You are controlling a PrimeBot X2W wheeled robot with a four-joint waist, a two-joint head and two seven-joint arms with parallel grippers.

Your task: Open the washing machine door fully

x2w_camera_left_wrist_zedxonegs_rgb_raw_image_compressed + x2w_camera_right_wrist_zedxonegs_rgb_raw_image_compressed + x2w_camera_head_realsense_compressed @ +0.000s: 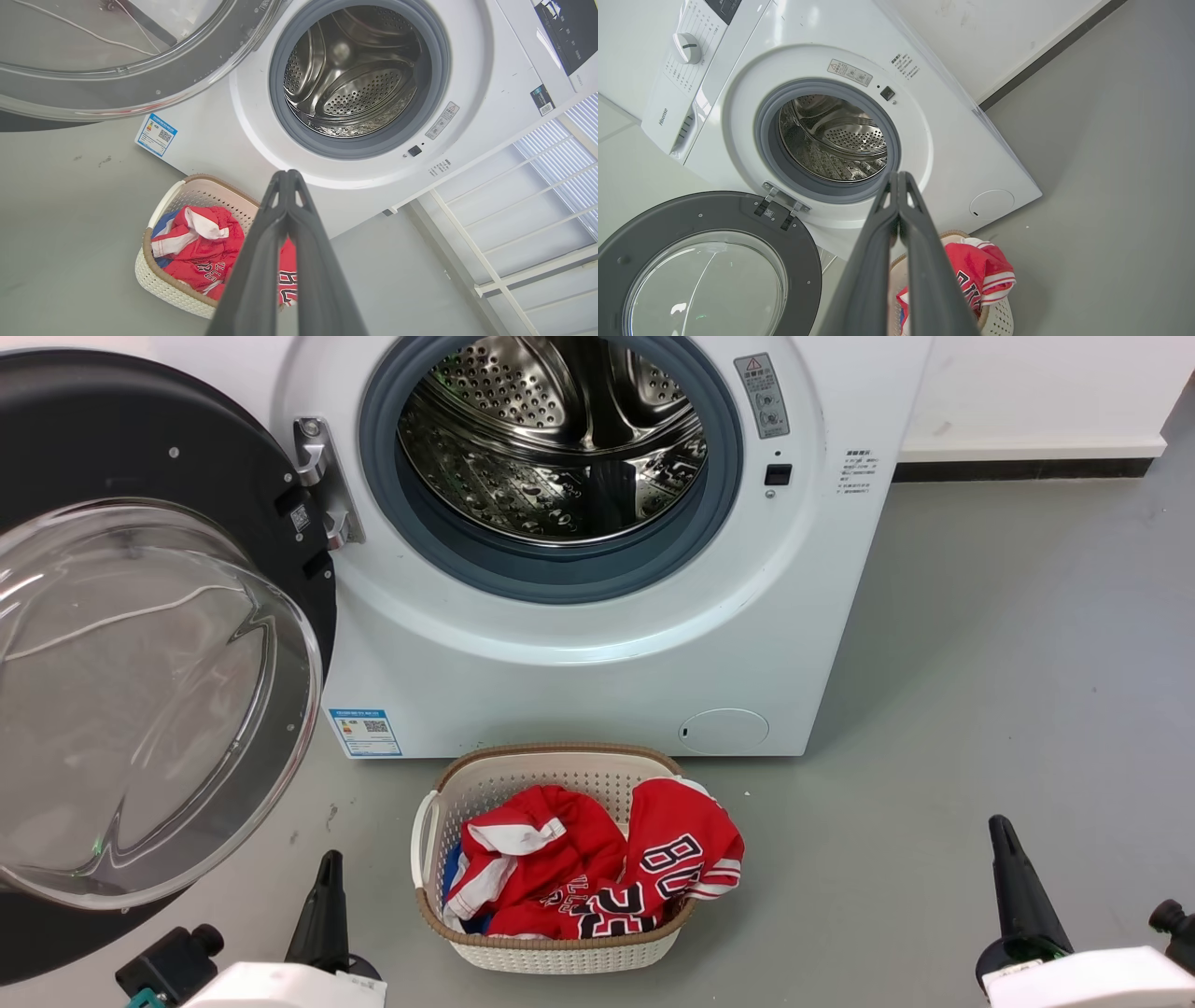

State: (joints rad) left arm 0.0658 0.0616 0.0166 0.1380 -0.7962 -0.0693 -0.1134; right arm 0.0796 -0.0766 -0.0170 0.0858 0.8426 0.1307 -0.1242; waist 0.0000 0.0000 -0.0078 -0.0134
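Head view shows the washing machine door (140,691) standing wide open to the left of the white washing machine (579,663). It hangs on its metal hinge (317,476), its glass bowl faces the camera, and the steel drum (551,439) is exposed. The left claw (286,176) and right claw (899,176) each have their fingers pressed together at the tips, gripping nothing. They sit low on either side of a laundry basket (551,952) of red jerseys (597,868) on the grey floor (980,663).

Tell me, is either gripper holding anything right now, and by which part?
Nothing is held. The left gripper and right gripper are both shut empty, apart from the open washing machine door.
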